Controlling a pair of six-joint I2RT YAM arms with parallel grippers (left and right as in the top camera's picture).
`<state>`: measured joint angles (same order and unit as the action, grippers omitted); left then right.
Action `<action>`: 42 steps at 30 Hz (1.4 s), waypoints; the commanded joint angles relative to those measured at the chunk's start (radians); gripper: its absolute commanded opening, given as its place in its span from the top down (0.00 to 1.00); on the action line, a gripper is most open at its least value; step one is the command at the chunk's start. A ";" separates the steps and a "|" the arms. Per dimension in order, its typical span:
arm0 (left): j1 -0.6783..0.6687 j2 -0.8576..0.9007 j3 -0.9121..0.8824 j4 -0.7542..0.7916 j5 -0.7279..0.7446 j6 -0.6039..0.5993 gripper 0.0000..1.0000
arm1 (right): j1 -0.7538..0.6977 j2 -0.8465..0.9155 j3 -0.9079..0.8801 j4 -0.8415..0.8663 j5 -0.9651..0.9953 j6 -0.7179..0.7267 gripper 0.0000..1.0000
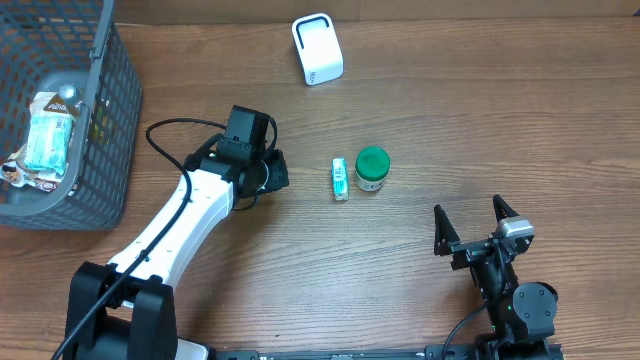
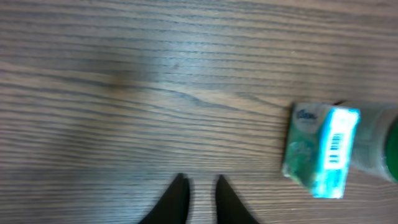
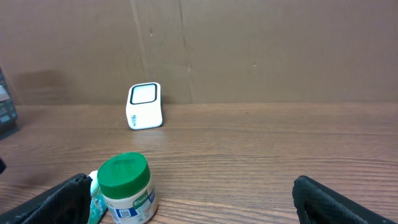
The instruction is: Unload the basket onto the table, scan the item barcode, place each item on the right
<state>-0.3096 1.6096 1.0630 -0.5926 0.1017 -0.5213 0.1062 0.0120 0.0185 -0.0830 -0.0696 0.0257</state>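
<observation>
A small teal tissue pack [image 1: 341, 179] lies mid-table with its barcode side facing up [image 2: 320, 150]. A green-lidded jar [image 1: 372, 169] stands just off its right side [image 3: 126, 188]. The white scanner [image 1: 317, 48] stands at the far edge [image 3: 144, 106]. My left gripper [image 1: 275, 170] hovers left of the pack, apart from it. Its black fingertips [image 2: 202, 179] are drawn nearly together with nothing between them. My right gripper [image 1: 475, 215] rests near the front right, wide open and empty [image 3: 189, 180], facing the jar.
A dark mesh basket [image 1: 110, 120] at the far left holds a bottle and packets [image 1: 50, 130]. A cardboard wall [image 3: 249, 50] stands behind the scanner. The left arm's cable loops over the table by the basket.
</observation>
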 commanded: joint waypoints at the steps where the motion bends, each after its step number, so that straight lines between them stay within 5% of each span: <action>1: -0.005 -0.011 0.011 -0.015 -0.061 0.029 0.96 | 0.005 -0.009 -0.011 0.003 0.013 -0.001 0.00; 15: -0.074 0.101 0.003 -0.024 -0.094 0.028 0.96 | 0.005 -0.009 -0.011 0.003 0.013 -0.001 0.00; 28: -0.148 0.299 0.003 0.229 -0.016 0.029 0.96 | 0.005 -0.009 -0.011 0.003 0.013 -0.001 0.00; 42: -0.198 0.317 0.003 0.351 0.003 0.034 0.96 | 0.005 -0.009 -0.011 0.003 0.013 -0.001 0.00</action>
<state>-0.4889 1.9053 1.0641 -0.2497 0.0864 -0.5007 0.1066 0.0120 0.0185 -0.0830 -0.0700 0.0261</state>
